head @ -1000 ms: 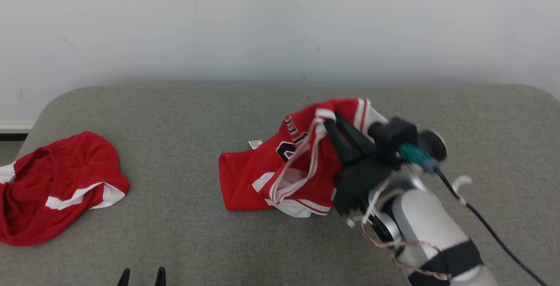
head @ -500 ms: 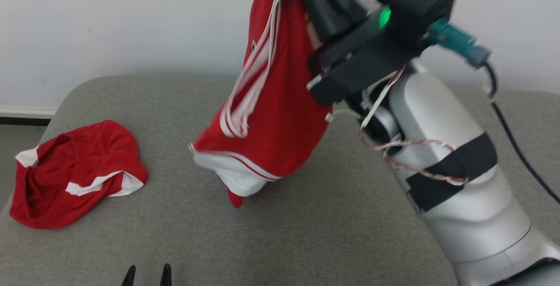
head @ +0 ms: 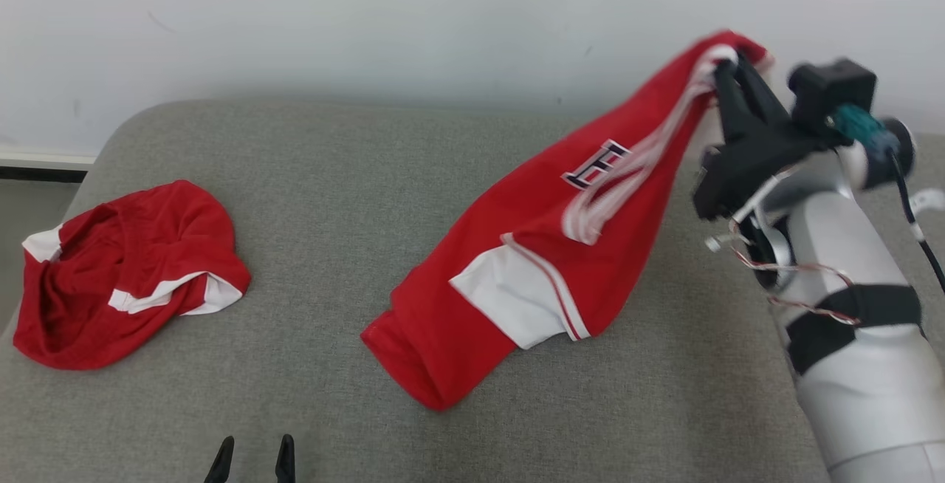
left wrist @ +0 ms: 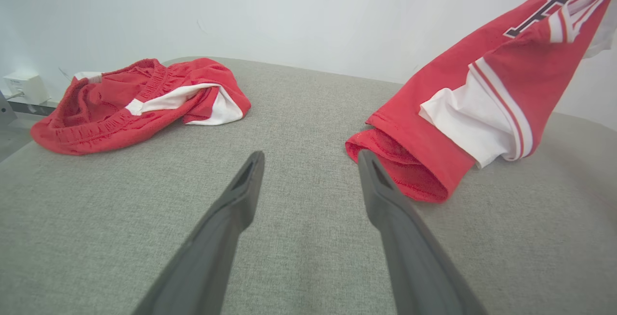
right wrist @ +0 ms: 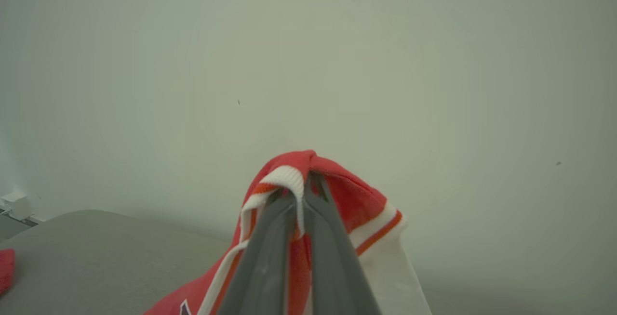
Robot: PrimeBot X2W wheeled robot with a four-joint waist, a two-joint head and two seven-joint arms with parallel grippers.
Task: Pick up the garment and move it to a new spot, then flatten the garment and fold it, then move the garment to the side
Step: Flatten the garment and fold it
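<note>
R: my right fingers [head: 722, 69] pinched shut on the white-trimmed edge of the red jersey [head: 517, 276], held high | jersey slants down to my left, lower end resting on the grey counter [head: 332, 173] | L: my left fingers [left wrist: 308, 158] spread wide, empty, near that end | second red garment [head: 125, 269] crumpled far left

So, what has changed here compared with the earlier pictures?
The right tool, shut throughout on the red jersey, lifted it off the grey cushion and then swung it to the robot's right; now only its lower end rests on the cushion. Unchanged: the left tool open and low, the red shorts in a heap.
</note>
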